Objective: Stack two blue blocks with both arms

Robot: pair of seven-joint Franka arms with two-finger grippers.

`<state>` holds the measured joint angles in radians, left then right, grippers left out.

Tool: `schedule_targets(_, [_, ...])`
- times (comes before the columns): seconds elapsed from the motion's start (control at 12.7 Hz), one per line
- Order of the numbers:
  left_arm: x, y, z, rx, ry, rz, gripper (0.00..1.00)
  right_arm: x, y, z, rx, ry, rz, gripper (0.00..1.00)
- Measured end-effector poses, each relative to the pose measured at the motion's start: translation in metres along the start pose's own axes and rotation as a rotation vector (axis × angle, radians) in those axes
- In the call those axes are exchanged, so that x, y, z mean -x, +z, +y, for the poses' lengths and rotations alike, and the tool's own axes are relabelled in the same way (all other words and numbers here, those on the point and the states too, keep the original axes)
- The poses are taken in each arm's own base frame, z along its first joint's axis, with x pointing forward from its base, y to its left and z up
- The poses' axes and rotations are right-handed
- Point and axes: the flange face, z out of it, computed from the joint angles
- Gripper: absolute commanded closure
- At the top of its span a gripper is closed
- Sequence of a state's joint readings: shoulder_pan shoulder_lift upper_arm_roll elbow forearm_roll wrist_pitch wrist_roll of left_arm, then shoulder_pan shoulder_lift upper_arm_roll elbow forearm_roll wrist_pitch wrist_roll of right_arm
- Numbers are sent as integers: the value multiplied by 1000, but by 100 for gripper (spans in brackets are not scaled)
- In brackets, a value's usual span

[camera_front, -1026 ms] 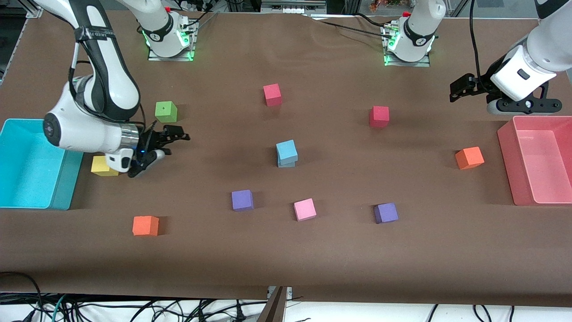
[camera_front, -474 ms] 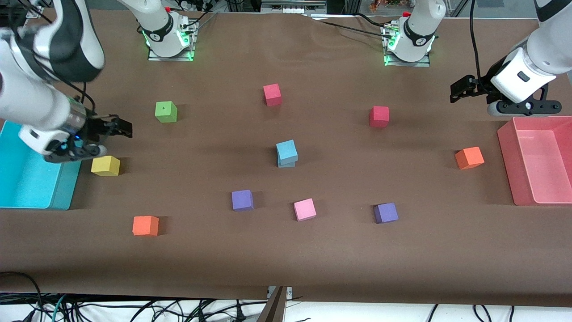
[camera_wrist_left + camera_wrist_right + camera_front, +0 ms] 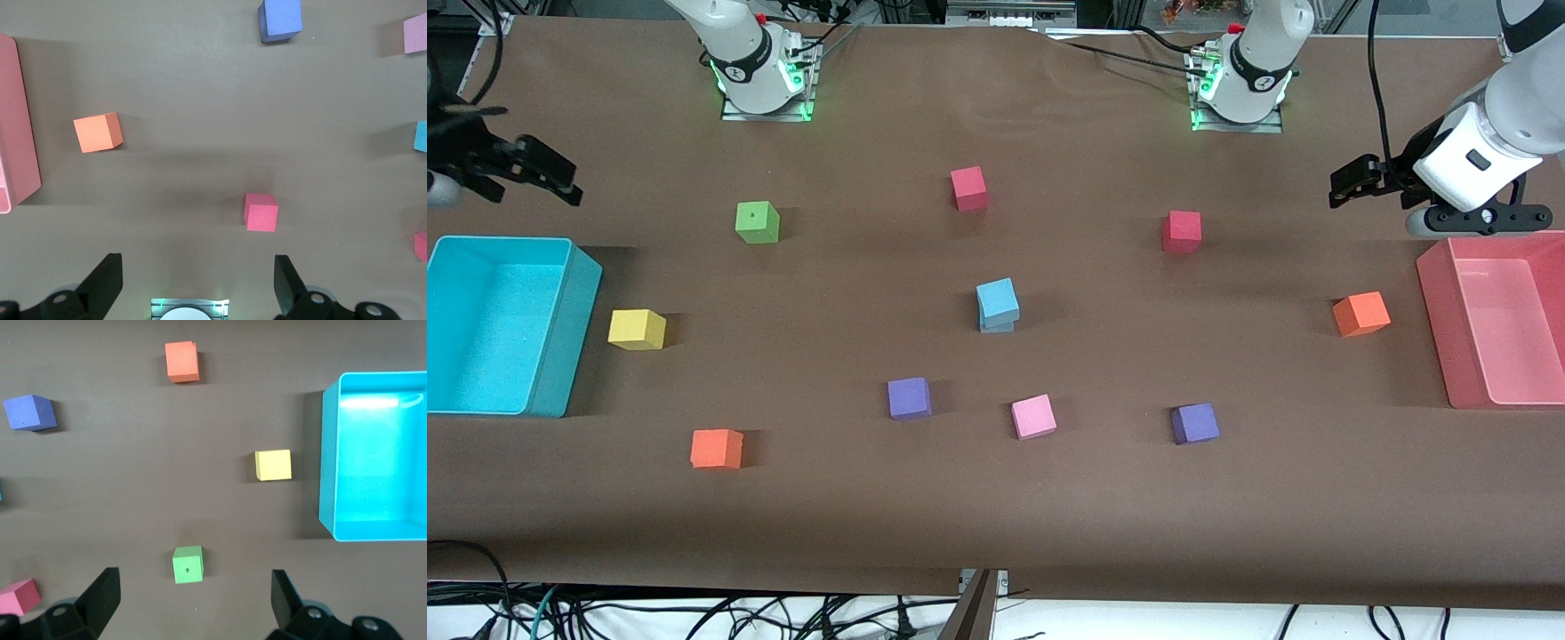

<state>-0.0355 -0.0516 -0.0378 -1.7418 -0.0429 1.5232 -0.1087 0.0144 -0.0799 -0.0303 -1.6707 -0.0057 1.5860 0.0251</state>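
Two sky-blue blocks stand stacked in the middle of the table: the upper blue block point(image 3: 998, 298) sits slightly askew on the lower blue block point(image 3: 996, 325). An edge of the stack shows in the left wrist view point(image 3: 421, 136). My right gripper point(image 3: 560, 178) is open and empty, raised over the table at the right arm's end, beside the cyan bin; its wrist view shows it point(image 3: 193, 595) over the green cube. My left gripper point(image 3: 1343, 182) is open and empty, raised over the table at the left arm's end, beside the pink bin; its wrist view also shows it point(image 3: 197, 283).
A cyan bin point(image 3: 560, 329) and a pink bin point(image 3: 1436, 329) stand at the table's two ends. Loose cubes lie around: green point(image 3: 757, 222), yellow point(image 3: 637, 329), orange point(image 3: 716, 448) point(image 3: 1360, 313), purple point(image 3: 909, 397) point(image 3: 1194, 423), pink point(image 3: 1033, 416), red point(image 3: 968, 188) point(image 3: 1181, 231).
My right arm has swung away from beside the yellow cube, up and out to its end of the table. My left gripper has stayed at about the same height. The blue stack has not moved.
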Motion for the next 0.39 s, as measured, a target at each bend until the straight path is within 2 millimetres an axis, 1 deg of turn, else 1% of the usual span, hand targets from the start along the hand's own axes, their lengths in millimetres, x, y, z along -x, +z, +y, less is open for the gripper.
schedule_targets(0.08, [0,0,0,0,0,0,0,-7,3,0,2,2,-24,0])
schedule_targets(0.24, [0,0,0,0,0,0,0,-27,18,-3,4,4,-53,0])
schedule_targets(0.39, [0,0,0,0,0,0,0,-38,33,-5,6,5,-69,0])
